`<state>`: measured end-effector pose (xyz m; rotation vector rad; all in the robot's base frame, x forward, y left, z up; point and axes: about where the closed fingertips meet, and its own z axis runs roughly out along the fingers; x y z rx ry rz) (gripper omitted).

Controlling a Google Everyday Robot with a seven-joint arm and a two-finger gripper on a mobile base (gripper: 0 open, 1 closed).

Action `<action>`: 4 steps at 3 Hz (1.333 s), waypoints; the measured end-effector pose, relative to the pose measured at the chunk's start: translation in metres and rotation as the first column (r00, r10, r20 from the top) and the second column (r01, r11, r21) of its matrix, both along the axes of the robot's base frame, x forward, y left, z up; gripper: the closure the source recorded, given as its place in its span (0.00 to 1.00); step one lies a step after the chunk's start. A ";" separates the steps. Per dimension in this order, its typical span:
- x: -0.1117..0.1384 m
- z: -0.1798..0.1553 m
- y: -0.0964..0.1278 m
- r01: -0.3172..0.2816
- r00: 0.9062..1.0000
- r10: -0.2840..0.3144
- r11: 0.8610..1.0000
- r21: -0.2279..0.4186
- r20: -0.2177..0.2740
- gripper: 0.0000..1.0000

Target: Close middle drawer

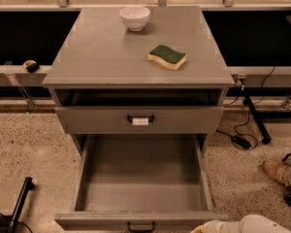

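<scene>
The middle drawer [143,178] is pulled far out of the grey cabinet [102,52]; its deep grey box is empty. Its flat front [97,221] and small dark loop handle [141,226] sit at the bottom edge of the view. Above it, the drawer with a white tag on its handle [140,120] is closed. My gripper [200,228] shows only as a pale tip at the bottom edge, just below the drawer front's right part, with the white arm shell [252,224] behind it.
A white bowl [135,17] and a green-and-yellow sponge [167,56] lie on the cabinet top. A person's shoe [276,171] and floor cables [240,141] are to the right. A black pole [22,200] leans at the lower left.
</scene>
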<state>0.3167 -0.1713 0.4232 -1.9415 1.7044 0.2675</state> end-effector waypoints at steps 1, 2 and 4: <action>0.038 -0.026 -0.004 0.094 0.994 -0.092 0.995 -0.033 0.054 1.00; 0.043 -0.027 -0.004 0.107 0.992 -0.104 0.994 -0.038 0.066 1.00; 0.073 -0.020 -0.011 0.175 0.975 -0.167 0.984 -0.043 0.149 1.00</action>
